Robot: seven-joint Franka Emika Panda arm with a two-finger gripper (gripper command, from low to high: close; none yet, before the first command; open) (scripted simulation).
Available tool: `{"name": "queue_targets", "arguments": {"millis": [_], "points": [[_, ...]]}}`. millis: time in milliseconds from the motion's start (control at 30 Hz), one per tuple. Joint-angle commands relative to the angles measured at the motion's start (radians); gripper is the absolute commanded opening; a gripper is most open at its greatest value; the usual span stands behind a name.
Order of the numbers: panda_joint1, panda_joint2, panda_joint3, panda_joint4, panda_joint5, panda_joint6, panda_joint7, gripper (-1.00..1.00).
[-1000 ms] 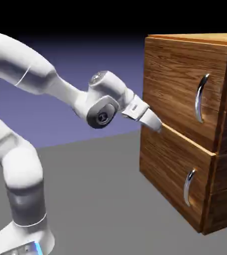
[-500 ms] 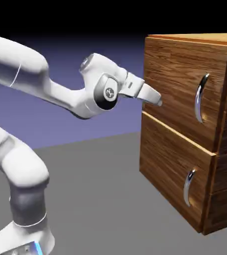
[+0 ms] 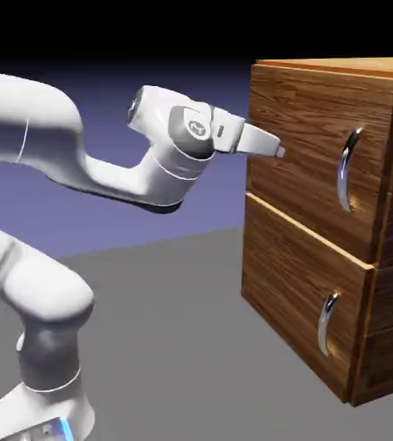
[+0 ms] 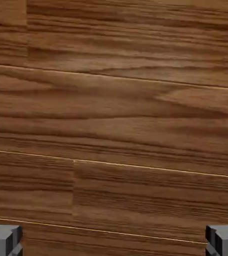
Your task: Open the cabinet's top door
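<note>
While the cabinet (image 3: 321, 224) stands at the right with its top door (image 3: 321, 151) shut, we see our gripper (image 3: 276, 152) near the door's left part, jaws spread wide, holding nothing.

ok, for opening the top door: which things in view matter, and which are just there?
Matter:
- cabinet
- top door
- top door's handle
- gripper, open, level with the top door

Just there:
- lower panel
- lower handle
- floor
</note>
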Motion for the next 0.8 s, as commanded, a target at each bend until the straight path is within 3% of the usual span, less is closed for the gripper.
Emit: {"name": "queue_targets", "arguments": {"millis": [0,767], "points": [[0.014,-0.007,-0.016,0.007,-0.044,-0.001,0.032,0.00],[0.325,-0.158,-0.394,0.176,-1.044,-0.028,0.755,0.00]]}}
